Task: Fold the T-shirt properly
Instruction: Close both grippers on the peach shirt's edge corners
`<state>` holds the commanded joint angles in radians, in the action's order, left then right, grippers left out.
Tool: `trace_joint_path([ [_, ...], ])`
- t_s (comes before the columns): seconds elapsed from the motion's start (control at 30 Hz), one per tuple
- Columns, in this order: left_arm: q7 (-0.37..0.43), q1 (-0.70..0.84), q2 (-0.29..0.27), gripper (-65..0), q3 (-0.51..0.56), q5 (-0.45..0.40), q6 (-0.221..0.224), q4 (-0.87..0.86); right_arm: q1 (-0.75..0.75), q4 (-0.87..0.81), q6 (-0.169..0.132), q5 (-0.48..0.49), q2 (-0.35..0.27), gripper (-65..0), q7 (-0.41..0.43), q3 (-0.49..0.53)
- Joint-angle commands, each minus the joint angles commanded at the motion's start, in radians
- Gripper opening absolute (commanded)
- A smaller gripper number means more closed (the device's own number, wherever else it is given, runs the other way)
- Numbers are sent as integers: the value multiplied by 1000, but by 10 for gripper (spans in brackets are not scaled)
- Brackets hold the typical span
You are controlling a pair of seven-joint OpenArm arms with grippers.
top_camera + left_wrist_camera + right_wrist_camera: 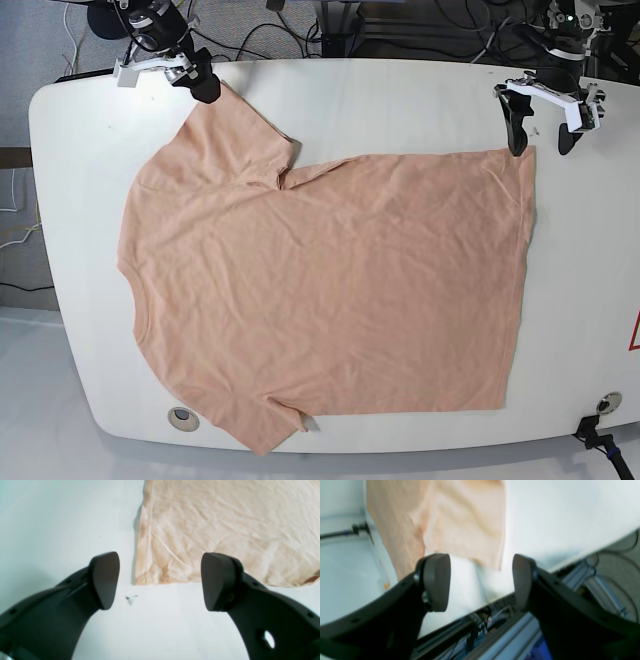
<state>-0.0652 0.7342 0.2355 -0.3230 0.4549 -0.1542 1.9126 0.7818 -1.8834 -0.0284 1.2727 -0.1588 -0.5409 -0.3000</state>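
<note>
White table (400, 90) — T-shirt (330, 290) flat; left pincer (160, 581), right pincer (481, 582) agape, empty.

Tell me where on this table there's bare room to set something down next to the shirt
The T-shirt covers most of the white table. Free patches: the far strip between the left gripper and right gripper, and the strip past the hem on the left gripper's side. The near edge and collar side leave only slivers.

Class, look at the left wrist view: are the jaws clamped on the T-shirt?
No: the left gripper is open, above the T-shirt corner.
</note>
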Motion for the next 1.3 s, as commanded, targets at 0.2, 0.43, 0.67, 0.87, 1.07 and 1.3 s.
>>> trace_joint_path([
  [0.2,-8,-12,0,-170,0,0,0,-15,-44,80,0,0,23,-277,-55,0],
  [0.43,-8,-14,0,-170,0,0,0,-38,-83,80,0,6,23,-277,-58,2],
  [0.67,-9,-69,0,-170,-2,-2,0,-92,-120,112,0,8,21,-277,-58,66],
  [0.87,-9,-126,0,-170,0,-2,0,-173,-129,112,0,5,21,-278,-58,66],
  [1.07,-9,-133,0,-170,5,-2,0,-189,-141,114,0,0,17,-353,-58,38],
  [1.3,-9,-133,0,-170,6,-2,0,-189,-163,115,0,-2,15,-526,-57,35],
])
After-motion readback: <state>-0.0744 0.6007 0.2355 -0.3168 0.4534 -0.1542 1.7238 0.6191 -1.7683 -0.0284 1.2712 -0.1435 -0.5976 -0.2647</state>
